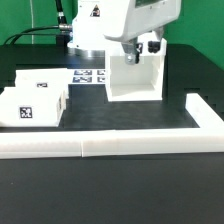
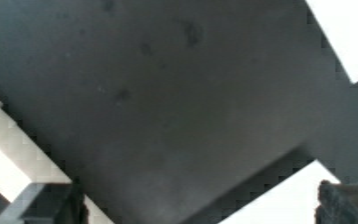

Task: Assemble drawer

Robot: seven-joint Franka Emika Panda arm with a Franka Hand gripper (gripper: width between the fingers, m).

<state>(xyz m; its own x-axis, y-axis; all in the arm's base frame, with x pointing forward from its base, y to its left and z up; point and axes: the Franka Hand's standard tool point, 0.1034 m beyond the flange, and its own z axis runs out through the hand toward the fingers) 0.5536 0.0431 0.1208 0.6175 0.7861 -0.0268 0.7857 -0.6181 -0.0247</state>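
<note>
Overhead, the gripper (image 1: 141,47) hangs with jaws apart in front of the top of the boxy white plastic housing (image 1: 135,84).

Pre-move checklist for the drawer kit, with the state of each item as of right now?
1. Gripper empty: ok. The fingers are wide apart, with nothing held between them.
2. Housing upright: ok. Its open side faces the exterior camera.
3. Gripper clear of the housing: cannot tell. In the exterior view it hangs at the housing's top edge.
4. Tray free to grasp: ok. It sits apart at the exterior view's left, tag showing.
5. Border wall away from the housing: ok. Dark table shows between them.
</note>
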